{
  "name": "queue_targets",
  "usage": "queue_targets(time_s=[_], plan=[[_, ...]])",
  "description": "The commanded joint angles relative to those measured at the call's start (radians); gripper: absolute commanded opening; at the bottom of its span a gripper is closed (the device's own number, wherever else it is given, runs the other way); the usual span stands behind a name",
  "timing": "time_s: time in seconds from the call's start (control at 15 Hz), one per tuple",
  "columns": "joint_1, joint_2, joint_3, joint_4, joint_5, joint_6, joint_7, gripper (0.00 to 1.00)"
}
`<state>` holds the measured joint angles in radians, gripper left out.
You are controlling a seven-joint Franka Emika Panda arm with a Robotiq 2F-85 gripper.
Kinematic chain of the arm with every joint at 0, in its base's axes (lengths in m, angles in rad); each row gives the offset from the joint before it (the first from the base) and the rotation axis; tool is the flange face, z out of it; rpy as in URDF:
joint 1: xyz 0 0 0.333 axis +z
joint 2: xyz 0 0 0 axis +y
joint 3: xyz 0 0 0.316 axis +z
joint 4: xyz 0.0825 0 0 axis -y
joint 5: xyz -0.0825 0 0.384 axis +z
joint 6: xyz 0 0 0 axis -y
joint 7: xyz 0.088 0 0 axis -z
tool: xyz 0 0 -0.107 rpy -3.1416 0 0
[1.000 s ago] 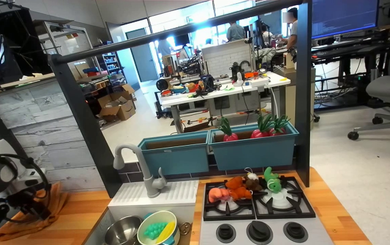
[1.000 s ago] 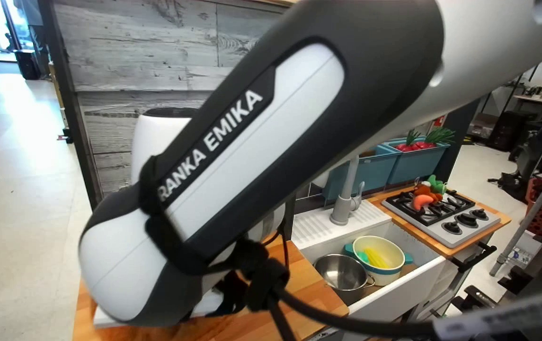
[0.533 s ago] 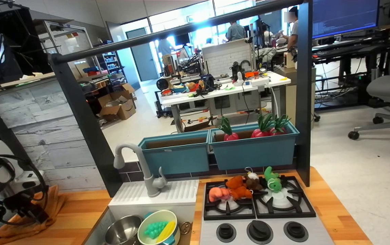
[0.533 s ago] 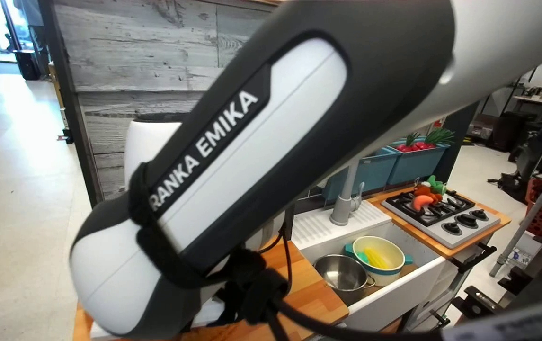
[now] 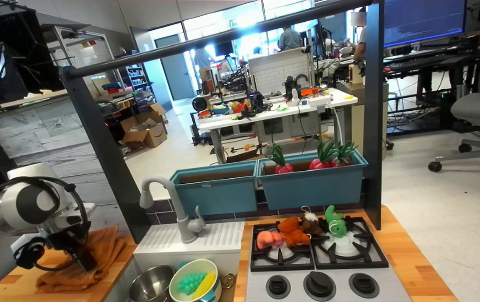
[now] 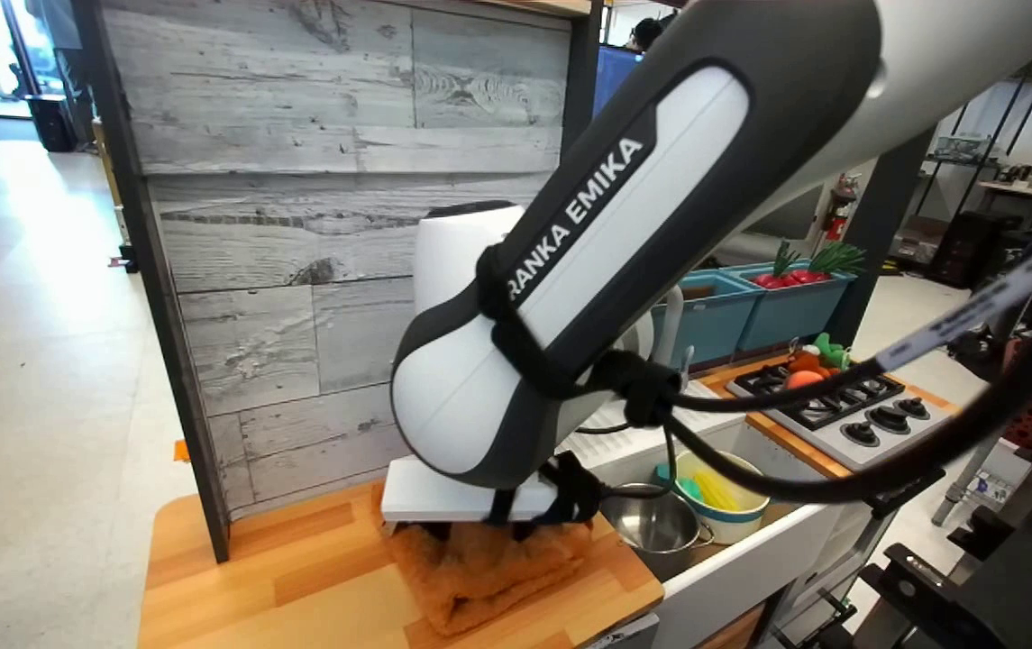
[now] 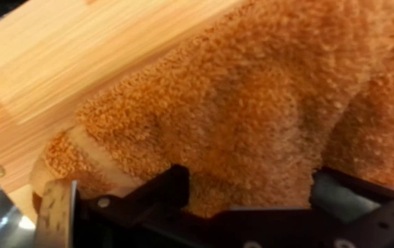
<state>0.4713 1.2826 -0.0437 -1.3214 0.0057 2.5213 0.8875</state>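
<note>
An orange fuzzy towel point(image 5: 105, 245) lies bunched on the wooden counter left of the sink in an exterior view. It also shows under the arm in an exterior view point(image 6: 488, 577). My gripper point(image 5: 84, 259) points down into the towel. In the wrist view the fingers of my gripper point(image 7: 250, 181) stand apart with towel cloth filling the gap, and the towel point(image 7: 245, 110) fills most of the picture. The cloth meets the inner side of the right finger. The fingertips are sunk in the cloth or hidden by it.
The sink holds a steel pot point(image 5: 151, 285) and a cream pot point(image 5: 212, 266) with green and yellow toys. A grey faucet point(image 5: 185, 226) stands behind. Plush toys point(image 5: 294, 235) lie on the stove point(image 5: 319, 266). Teal planters point(image 5: 219, 199) and a plank wall point(image 6: 281, 351) border the counter.
Gripper and towel shift slightly left at first, then clearly right toward the sink, together. In the exterior view past the arm, the towel has come out from behind the arm.
</note>
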Motion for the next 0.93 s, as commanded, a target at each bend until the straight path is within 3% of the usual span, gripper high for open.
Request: queue_targets(time_s=[0.0, 0.53, 0.87], plan=[[-0.022, 0.041, -0.005, -0.027, 0.0, -0.067, -0.008, 1.0], [0.108, 0.068, 0.082, 0.083, -0.046, -0.115, -0.115, 1.0], [0.165, 0.098, 0.077, 0.141, -0.038, -0.159, -0.145, 1.0]])
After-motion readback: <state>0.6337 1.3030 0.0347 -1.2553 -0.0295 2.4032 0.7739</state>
